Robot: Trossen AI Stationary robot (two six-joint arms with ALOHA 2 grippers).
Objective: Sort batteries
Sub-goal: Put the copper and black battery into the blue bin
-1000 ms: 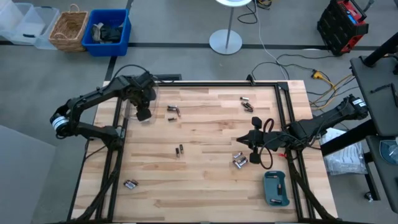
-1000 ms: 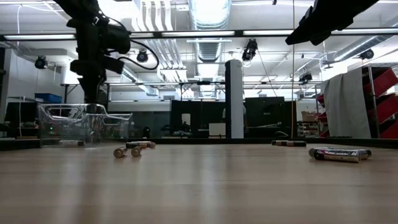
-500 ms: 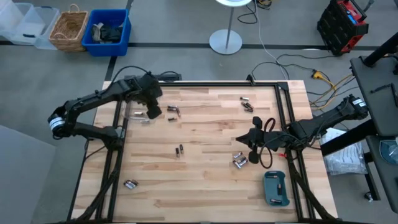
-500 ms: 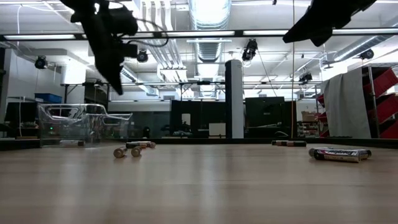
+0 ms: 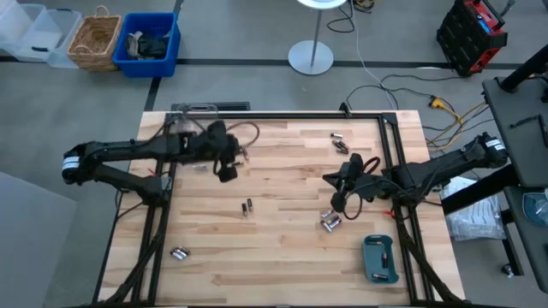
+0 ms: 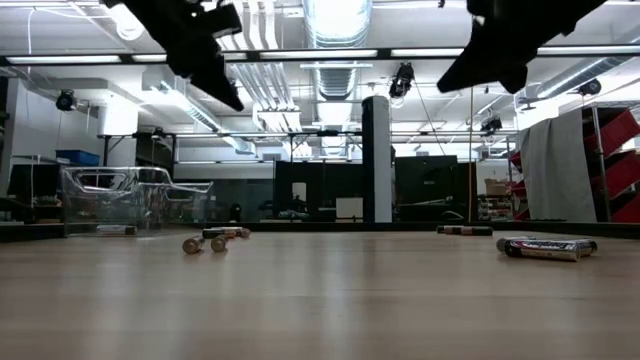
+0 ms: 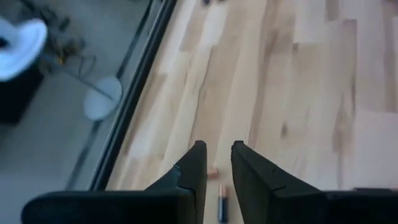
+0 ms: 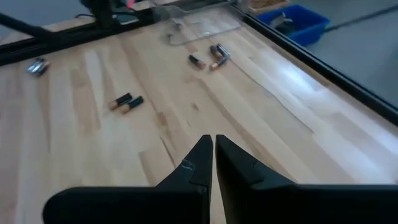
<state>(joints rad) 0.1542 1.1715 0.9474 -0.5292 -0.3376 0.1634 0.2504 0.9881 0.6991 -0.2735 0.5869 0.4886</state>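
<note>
Although sorting is under way, most batteries still lie loose on the counter [image 5: 282, 248]: a pair [image 5: 248, 206] near its centre, a cluster [image 5: 330, 221] right of centre, a few [image 5: 341, 142] toward the far right corner, two [image 5: 179, 253] near the front left corner, and some [image 5: 238, 151] just by the left gripper [image 5: 226, 171]. The teal tray [image 5: 379, 259] at the counter's front right corner holds at least one cell, and the clear box [image 6: 135, 199] at the far left may hold some, so the job looks barely started. The left gripper hovers above the counter with fingers a little apart and nothing between them; the right gripper [image 5: 337, 203], raised right of centre, has fingers nearly touching and also empty. Compared with a second ago, the left arm has swung away from the clear box toward the centre, and the right gripper has edged slightly toward the far side; the batteries have not shifted.
</note>
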